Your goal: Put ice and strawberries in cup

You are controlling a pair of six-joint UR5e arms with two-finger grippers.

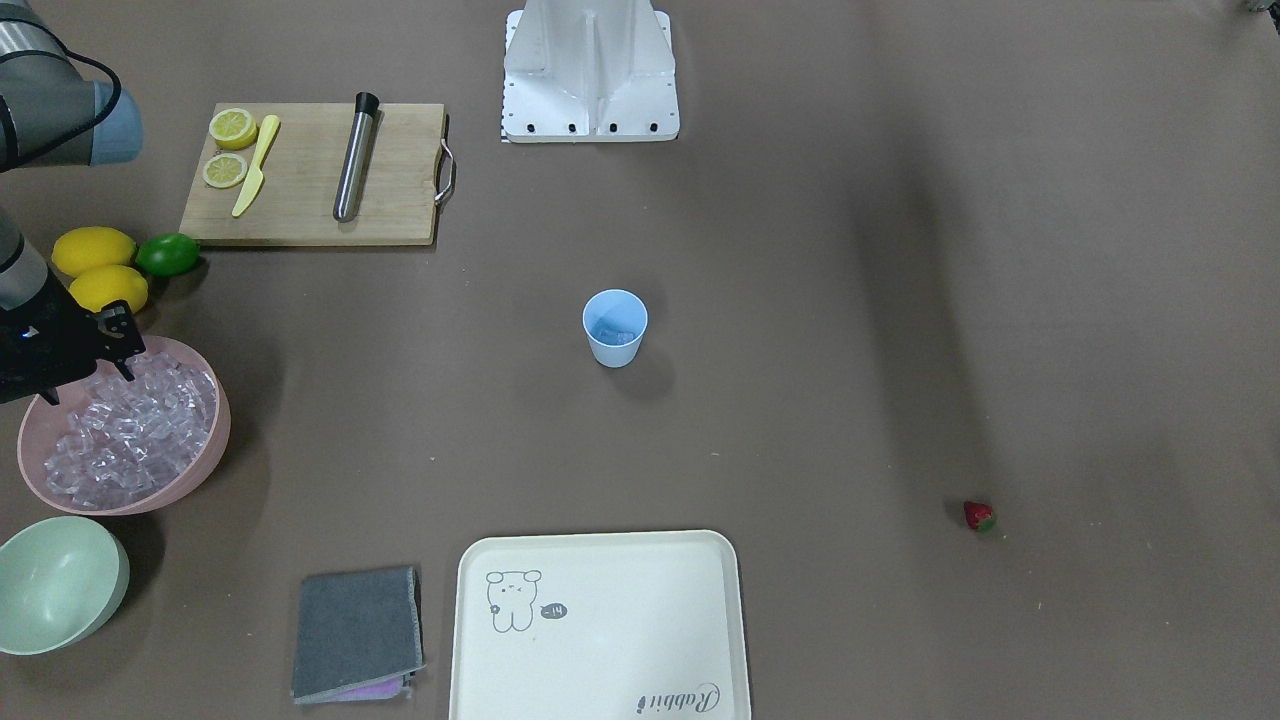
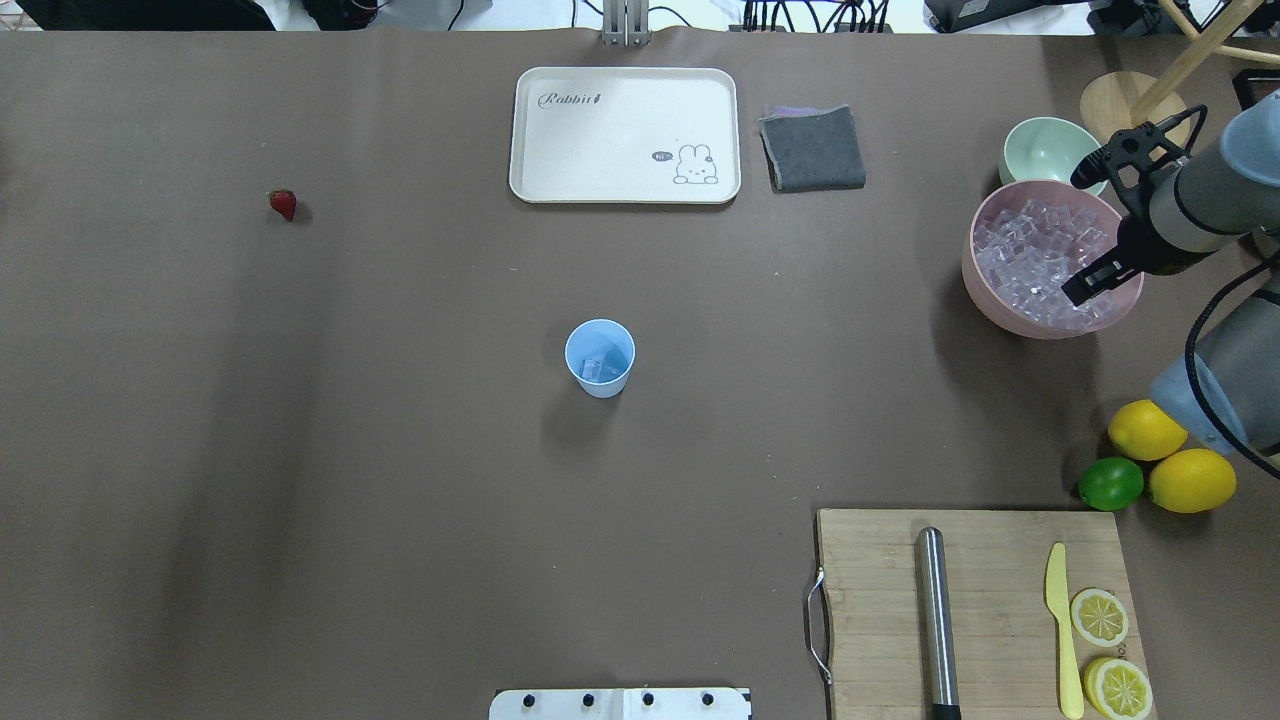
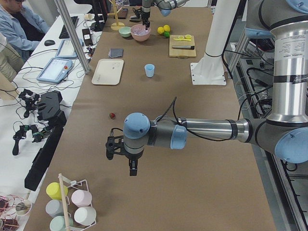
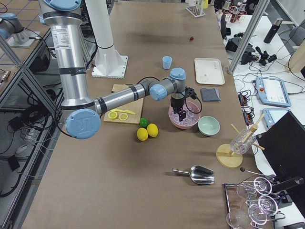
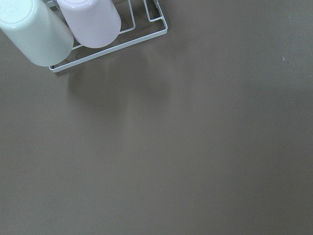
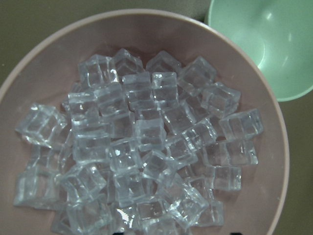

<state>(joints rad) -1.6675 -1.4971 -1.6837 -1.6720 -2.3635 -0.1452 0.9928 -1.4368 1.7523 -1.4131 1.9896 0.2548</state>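
The light blue cup (image 2: 600,358) stands upright mid-table with a few ice cubes (image 2: 601,369) in its bottom. A heap of ice (image 6: 142,147) fills the pink bowl (image 2: 985,290). My right gripper (image 2: 1085,230) hangs open just above that heap, its fingers spread wide with nothing between them. One strawberry (image 2: 283,204) lies alone on the brown mat, far over on my left side. My left gripper (image 3: 132,171) hovers over bare table near that end, away from the strawberry (image 3: 111,115). It shows only in the left side view, so I cannot tell whether it is open or shut.
A pale green bowl (image 2: 1045,148) sits beside the pink bowl. A cream tray (image 2: 625,135) and a grey cloth (image 2: 812,148) lie beyond the cup. The cutting board (image 2: 975,610) carries a steel cylinder, a knife and lemon halves, with lemons (image 2: 1190,480) and a lime nearby. A cup rack (image 5: 73,29) is near my left wrist.
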